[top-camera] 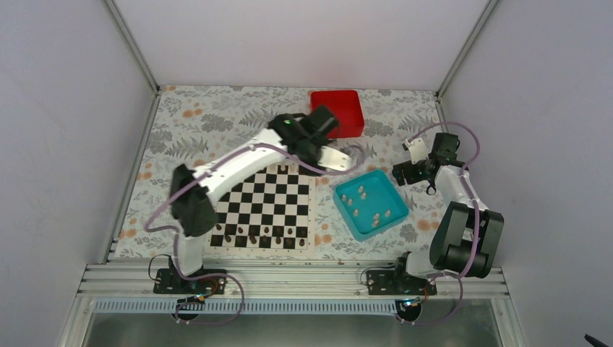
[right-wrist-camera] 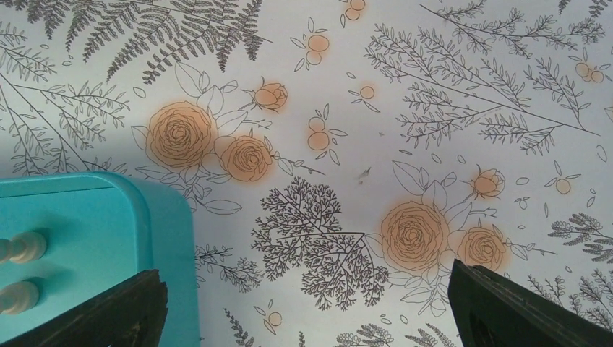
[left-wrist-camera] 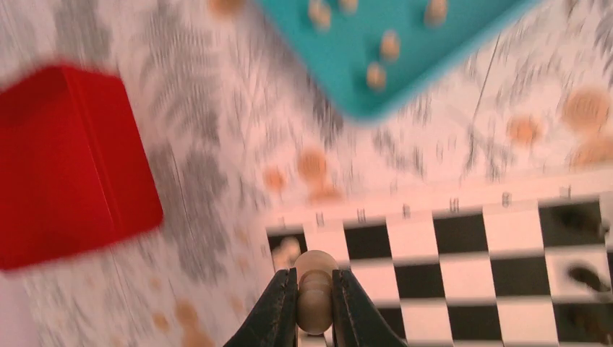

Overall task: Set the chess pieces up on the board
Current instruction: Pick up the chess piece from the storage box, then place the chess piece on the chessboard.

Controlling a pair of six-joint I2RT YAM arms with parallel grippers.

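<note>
Along the near edge of the board (top-camera: 267, 199), a row of dark pieces (top-camera: 253, 233) stands, and the board itself lies toward the near edge of the table (top-camera: 202, 130). Just right of it sits a teal tray (top-camera: 372, 199) with several pale chess pieces (top-camera: 376, 217) loose inside. Farther back, the left gripper (left-wrist-camera: 314, 293) hangs near the board's far right corner, its fingers pinching one pale piece (left-wrist-camera: 314, 269) upright between them. The right gripper (right-wrist-camera: 307, 311) hovers over the flowered cloth just past the tray's far right corner, jaws spread wide with nothing between them. A red box (top-camera: 337, 112) rests at the table's far edge.
</note>
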